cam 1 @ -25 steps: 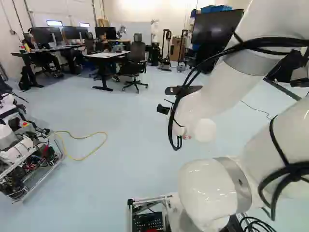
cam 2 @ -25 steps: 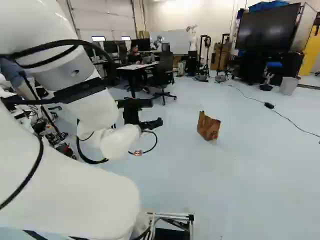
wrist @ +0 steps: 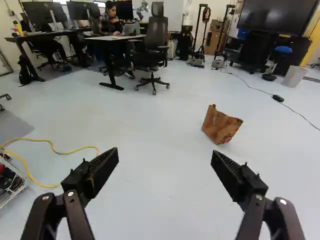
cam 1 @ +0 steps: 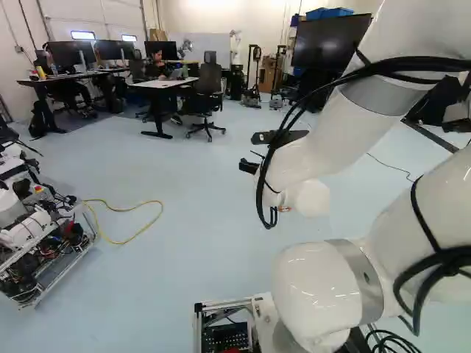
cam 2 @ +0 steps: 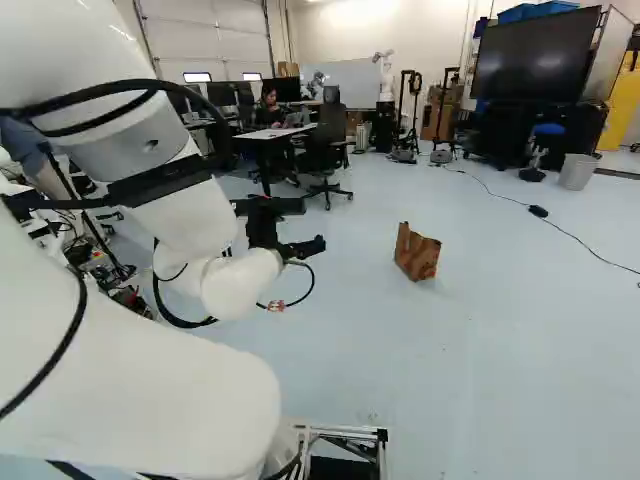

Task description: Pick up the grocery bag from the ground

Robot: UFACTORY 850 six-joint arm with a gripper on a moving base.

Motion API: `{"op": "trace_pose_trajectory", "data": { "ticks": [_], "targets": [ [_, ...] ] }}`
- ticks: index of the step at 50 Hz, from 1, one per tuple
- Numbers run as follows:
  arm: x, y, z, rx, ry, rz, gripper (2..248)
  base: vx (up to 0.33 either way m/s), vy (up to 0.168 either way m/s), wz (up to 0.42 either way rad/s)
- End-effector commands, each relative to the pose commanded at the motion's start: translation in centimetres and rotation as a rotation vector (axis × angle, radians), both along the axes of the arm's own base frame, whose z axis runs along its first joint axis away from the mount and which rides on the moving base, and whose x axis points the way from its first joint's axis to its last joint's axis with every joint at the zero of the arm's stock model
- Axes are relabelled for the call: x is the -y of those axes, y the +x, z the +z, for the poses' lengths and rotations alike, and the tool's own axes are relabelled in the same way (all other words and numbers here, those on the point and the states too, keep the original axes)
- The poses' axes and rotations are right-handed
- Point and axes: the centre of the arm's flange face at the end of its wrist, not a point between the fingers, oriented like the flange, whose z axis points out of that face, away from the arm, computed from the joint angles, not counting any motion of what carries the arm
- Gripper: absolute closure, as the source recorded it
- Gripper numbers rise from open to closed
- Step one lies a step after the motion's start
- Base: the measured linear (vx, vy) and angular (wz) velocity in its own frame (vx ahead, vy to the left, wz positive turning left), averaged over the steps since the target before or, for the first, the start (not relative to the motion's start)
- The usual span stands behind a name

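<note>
Markings in a reddish tint show low on the brown paper grocery bag (wrist: 224,131), too small to read (letters or just smudges, I cannot say). The bag sits a little tilted on the smooth pale blue floor (cam 2: 450,370), touching nothing else. From the black two-fingered pincer (cam 2: 300,248) at the end of the thick white jointed arm (cam 2: 190,220), it lies well apart, farther out and to the right in the scene. Seen along the wrist, the pincer (wrist: 165,154) is wide open, its ridged black fingers spread and only bare floor between them; the bag is ahead of them, beyond the right one rather than straight along the middle.

Past the bag, on the far right, a thin black cable (cam 2: 500,195) runs over the floor near a pale grey plastic bin (cam 2: 577,171). A large black flat screen (cam 2: 533,52) stands farther back. To the far left are a white-topped, dark-legged table (cam 2: 272,133) and a black wheeled office chair (cam 2: 327,140). On the near left (bright against the blue) lies a looping yellow cord (cam 1: 162,209), reaching another robot (cam 1: 18,229).
</note>
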Motion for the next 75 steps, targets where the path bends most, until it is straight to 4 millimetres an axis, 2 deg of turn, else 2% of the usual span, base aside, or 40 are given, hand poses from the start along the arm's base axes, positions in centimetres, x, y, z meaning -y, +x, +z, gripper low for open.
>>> {"op": "trace_pose_trajectory", "data": {
  "ticks": [38, 60, 75],
  "targets": [
    [0.00, 0.00, 0.00, 0.000, 0.000, 0.000, 3, 0.013, -0.007, -0.027],
    [0.00, 0.00, 0.00, 0.000, 0.000, 0.000, 3, 0.138, -0.002, -0.019],
    [0.00, 0.00, 0.00, 0.000, 0.000, 0.000, 3, 0.165, -0.050, -0.267]
  ]
}}
